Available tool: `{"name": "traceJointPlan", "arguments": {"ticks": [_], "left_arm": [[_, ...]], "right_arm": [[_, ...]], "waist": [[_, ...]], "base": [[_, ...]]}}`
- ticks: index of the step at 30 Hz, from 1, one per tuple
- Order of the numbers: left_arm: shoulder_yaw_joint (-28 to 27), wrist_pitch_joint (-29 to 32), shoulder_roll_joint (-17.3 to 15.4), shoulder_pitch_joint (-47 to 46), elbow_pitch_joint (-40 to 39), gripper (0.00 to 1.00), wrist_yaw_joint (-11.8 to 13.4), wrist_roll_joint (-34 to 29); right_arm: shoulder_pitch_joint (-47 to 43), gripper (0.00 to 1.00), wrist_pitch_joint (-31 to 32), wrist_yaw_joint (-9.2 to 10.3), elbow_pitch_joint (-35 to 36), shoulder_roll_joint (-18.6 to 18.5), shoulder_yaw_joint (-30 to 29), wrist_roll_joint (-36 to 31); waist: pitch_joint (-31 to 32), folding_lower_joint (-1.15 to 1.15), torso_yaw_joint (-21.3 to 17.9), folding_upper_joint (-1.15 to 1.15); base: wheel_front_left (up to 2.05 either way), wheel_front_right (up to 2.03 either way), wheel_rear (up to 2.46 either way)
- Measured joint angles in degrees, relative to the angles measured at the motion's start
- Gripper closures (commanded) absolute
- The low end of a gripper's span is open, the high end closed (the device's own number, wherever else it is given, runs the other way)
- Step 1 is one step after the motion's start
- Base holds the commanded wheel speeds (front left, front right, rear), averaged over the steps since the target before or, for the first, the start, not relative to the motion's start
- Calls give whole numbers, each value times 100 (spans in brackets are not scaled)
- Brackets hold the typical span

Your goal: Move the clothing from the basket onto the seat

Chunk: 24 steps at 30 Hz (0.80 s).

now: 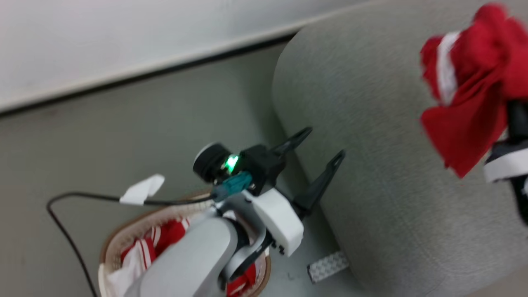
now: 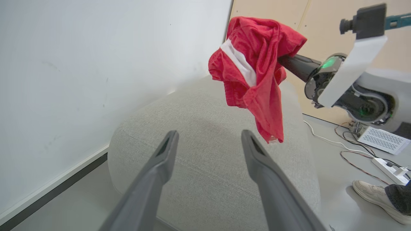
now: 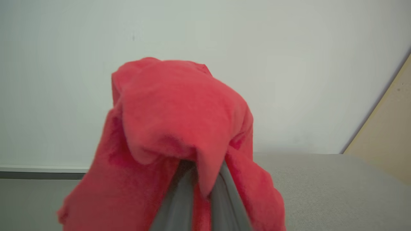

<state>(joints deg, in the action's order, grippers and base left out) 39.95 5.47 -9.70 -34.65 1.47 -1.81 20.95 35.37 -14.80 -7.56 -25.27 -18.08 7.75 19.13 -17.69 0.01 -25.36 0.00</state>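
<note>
Left tool point(image 1: 324, 143): fingers apart, empty, beside the sofa point(image 1: 392, 214) edge.
Right tool point(image 3: 202, 192): clamped on red garment point(image 2: 253, 73), held above the sofa.
Basket point(image 1: 123, 233): on floor near sofa, holds red-and-white striped clothing point(image 1: 142, 251).

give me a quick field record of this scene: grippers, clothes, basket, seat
left gripper: open, empty, fingers pointing at the seat
right gripper: shut on the red garment
red garment: bunched, white band showing, hanging in the air over the seat
seat: light grey, the part in view has no clothing lying on it
basket: on the floor beside the seat, partly under the left arm
striped clothing: red and white, lying in the basket
shoe: a person's, on the floor beyond the seat
</note>
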Motion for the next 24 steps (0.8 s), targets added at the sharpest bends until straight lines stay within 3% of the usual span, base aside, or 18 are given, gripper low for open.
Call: {"name": "traceJointPlan", "arguments": {"ticks": [13, 18, 19, 20, 21, 22, 24], "left_arm": [[333, 304, 232, -1446, -320, 0, -352, -305], [577, 168, 344, -1502, -381, 0, -422, -234], [608, 149, 355, -1502, -392, 0, -423, -218], [639, 141, 356, -1502, -404, 0, -424, -210], [650, 120, 357, -1501, -410, 0, -430, -210], [657, 102, 355, -1501, -419, 0, -430, -201], [650, 80, 335, -1493, -416, 0, -430, -178]], "right_arm": [[2270, 100, 11, 0, -1298, -552, -2160, -757], [2554, 100, 35, 0, -2184, -661, -2952, -1340], [2587, 95, 26, 0, -2301, -682, -3143, -1457], [2611, 69, 15, 0, -2396, -687, -3317, -1607], [2633, 29, 12, 0, -2479, -669, -3472, -1731], [2646, 0, 10, 0, -2528, -623, -3613, -1858], [2650, 0, 9, 0, -2563, -486, -3861, -2131]], "waist": [[-2058, 1, 723, -1], [-2482, 1, 1122, -1], [-2521, 1, 1211, -1], [-2554, 1, 1288, -1], [-2582, 1, 1355, -1], [-2604, 1, 1411, -1], [-2615, 1, 1476, -1]], "base": [[0, 0, 0], [0, 0, 0], [0, 0, 0], [0, 0, 0], [0, 0, 0], [0, 0, 0], [0, 0, 0]]}}
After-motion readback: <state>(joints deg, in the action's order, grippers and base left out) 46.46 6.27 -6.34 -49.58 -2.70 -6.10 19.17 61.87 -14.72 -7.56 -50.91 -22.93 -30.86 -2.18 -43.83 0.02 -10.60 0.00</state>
